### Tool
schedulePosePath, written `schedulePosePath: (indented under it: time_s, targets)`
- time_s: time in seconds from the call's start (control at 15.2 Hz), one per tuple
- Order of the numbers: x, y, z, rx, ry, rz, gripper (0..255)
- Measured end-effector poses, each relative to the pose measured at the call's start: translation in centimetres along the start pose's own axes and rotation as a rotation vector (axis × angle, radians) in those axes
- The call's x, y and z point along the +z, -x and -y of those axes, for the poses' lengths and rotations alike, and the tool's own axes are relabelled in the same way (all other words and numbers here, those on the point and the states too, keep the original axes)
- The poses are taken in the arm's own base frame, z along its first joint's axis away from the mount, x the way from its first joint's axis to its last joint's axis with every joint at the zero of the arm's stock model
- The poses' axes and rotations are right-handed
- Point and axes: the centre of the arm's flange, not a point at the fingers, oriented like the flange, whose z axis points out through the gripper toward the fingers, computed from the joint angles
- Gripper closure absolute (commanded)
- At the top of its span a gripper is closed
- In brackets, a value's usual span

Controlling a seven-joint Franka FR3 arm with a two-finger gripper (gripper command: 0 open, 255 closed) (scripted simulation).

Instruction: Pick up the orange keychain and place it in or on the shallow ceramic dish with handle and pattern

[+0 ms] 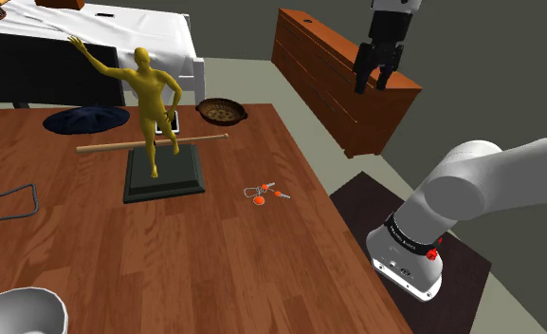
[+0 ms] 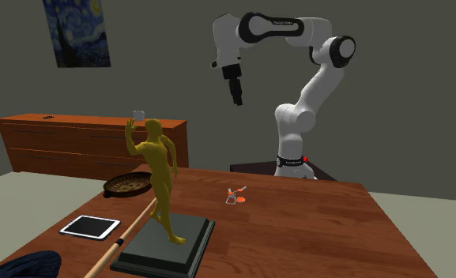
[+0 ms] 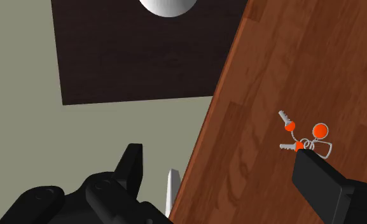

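Orange keychain (image 1: 264, 194) lies flat on the wooden tabletop (image 1: 252, 275), far below the jaws and a little off to one side of them, close to the tabletop's edge. The white arm (image 2: 300, 118) rises from its dark stand (image 3: 144, 57), folds at the elbow and holds the hand high, pointing down over that edge. One finger hangs above the grey floor (image 3: 112, 133) and the other above the wood. In the shoulder view the picture's top edge cuts off the wrist. The brown dish (image 1: 222, 112) sits on the tabletop beyond the keychain, farther from the jaws, and its pattern and handle are hard to make out. A yellow statue (image 1: 154, 95) hides most of a tablet (image 2: 92, 227) in the shoulder view. The jaws stand wide apart, holding and touching nothing.
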Motion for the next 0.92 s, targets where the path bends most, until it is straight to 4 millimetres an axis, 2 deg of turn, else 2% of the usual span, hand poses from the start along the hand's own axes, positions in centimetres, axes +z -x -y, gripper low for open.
schedulePosePath:
  time_s: [0.13,0.2,0.66,0.92]
  targets:
    - [0.4,0.2,0.5,0.009,0.000,-0.003,0]
    - [1.2,0.3,1.1,0.023,0.000,-0.008,0]
    - [7.1,0.8,7.6,0.157,0.001,-0.057,0]
    - [11.3,0.7,11.4,0.237,0.001,-0.086,0]
